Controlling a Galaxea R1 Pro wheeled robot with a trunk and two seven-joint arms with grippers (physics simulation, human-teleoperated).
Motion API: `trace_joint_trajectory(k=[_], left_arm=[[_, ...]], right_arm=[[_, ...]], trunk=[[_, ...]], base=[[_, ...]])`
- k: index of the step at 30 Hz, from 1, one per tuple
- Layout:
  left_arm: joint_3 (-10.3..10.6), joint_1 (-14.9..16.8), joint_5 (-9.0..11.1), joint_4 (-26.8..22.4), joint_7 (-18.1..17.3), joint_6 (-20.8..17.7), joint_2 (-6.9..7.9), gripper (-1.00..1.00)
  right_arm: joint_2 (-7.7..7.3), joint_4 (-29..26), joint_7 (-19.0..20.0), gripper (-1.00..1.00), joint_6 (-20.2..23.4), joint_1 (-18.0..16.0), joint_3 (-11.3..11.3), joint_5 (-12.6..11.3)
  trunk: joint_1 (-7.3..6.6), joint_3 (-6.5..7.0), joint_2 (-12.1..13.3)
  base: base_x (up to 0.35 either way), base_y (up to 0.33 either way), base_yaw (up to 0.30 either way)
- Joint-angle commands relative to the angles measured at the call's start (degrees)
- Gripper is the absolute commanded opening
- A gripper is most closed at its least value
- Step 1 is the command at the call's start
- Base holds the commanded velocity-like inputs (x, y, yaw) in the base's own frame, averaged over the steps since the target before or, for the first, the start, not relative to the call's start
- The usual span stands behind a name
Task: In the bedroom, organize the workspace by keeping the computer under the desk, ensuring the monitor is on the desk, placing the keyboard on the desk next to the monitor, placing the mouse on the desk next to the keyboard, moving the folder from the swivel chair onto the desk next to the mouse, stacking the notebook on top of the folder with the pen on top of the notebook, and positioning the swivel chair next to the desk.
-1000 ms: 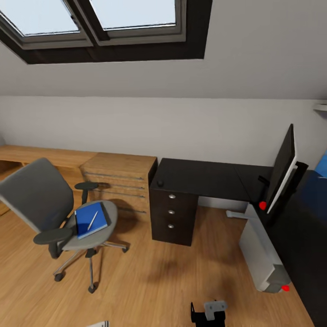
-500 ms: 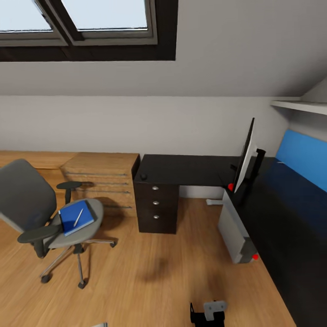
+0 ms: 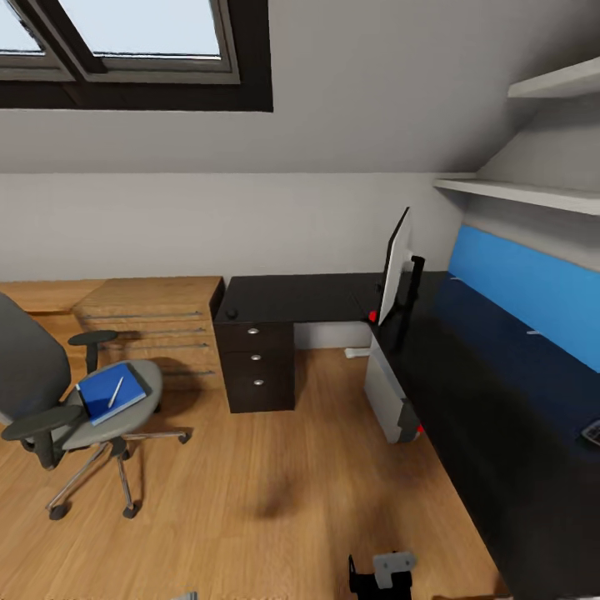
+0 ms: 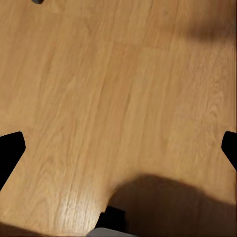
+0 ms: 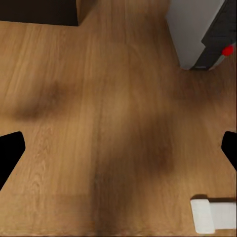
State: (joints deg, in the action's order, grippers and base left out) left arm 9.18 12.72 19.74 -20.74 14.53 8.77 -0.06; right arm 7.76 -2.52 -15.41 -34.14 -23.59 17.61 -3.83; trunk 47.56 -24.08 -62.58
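Your view has swung right, bringing more of the surface [image 3: 500,417] in. Folder [image 3: 104,393] waits on the swivel chair [image 3: 50,392], so both claws hang open, empty.

— Any words, labels or numbers to read near the desk [image 3: 333,296]?

— None. The monitor [image 3: 393,268] beside it bears only a red light, and the blue folder [image 3: 107,392] carries no legible title.

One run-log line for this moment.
phase: approach | claws: left open, right open, both empty | folder and pen on swivel chair | monitor on desk
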Motion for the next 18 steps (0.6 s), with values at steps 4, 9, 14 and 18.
trace_joint_trajectory(k=[4, 9, 14, 18], left_arm=[[0.5, 0.0, 0.5, 0.0, 0.4, 0.2, 0.01, 1.0], [0.5, 0.0, 0.5, 0.0, 0.4, 0.2, -0.01, 1.0], [0.5, 0.0, 0.5, 0.0, 0.4, 0.1, -0.03, 1.0], [0.5, 0.0, 0.5, 0.0, 0.4, 0.1, 0.01, 1.0]], right_arm=[[-0.01, 0.1, -0.2, 1.0, -0.1, -0.1, 0.5, -0.4], [-0.02, 0.1, -0.2, 1.0, -0.1, 0.0, 0.5, -0.3], [-0.02, 0.1, -0.2, 1.0, -0.1, 0.0, 0.5, -0.3], [-0.05, 0.1, -0.2, 1.0, -0.1, 0.0, 0.5, -0.3]], trunk=[[-0.03, -0.11, 0.0], [-0.03, -0.12, 0.0], [-0.03, -0.12, 0.0], [-0.03, -0.12, 0.0]], base=[[-0.278, -0.209, -0.07], [-0.271, -0.216, -0.014], [-0.27, -0.209, -0.003], [-0.27, -0.207, -0.001]])
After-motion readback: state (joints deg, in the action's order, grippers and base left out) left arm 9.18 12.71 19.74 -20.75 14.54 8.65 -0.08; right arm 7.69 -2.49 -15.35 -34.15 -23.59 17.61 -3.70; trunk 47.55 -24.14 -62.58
